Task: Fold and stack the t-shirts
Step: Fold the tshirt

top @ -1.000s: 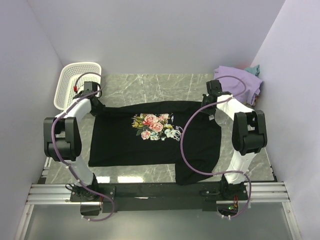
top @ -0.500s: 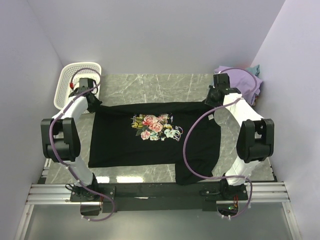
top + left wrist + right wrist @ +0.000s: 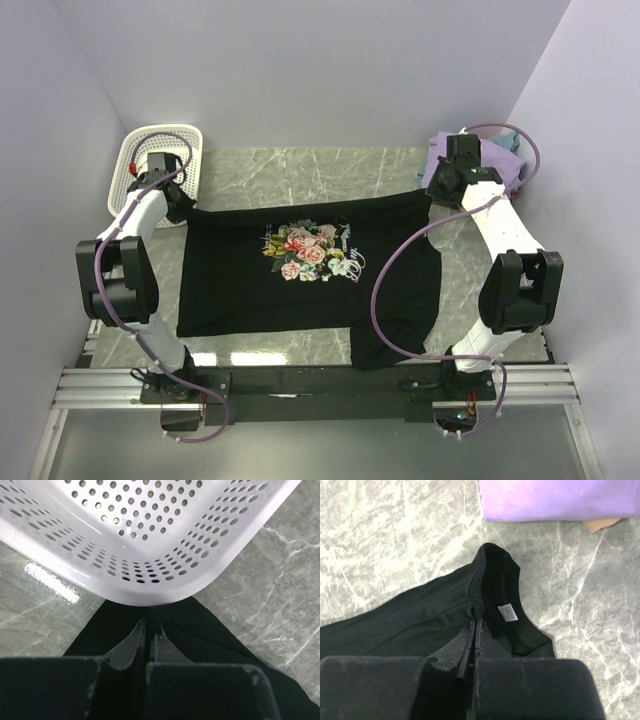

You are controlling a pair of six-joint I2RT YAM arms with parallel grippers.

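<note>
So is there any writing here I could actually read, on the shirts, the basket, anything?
White lettering beside the rose print on the black t-shirt: cursive, too small to read.
Small white label on the black t-shirt, seen in the right wrist view: faint print, too blurred to read.
Lavender shirt and white basket: no text seen.
Nothing can be quoted.

txt readable: none | black shirt (image 3: 300, 295): white script lettering (image 3: 347, 264) just right of rose print (image 3: 303, 250), top cam, too small/blurred to make out | small white tag (image 3: 508, 613) on same shirt, rt wrist cam, faint print, too fine to read
</note>
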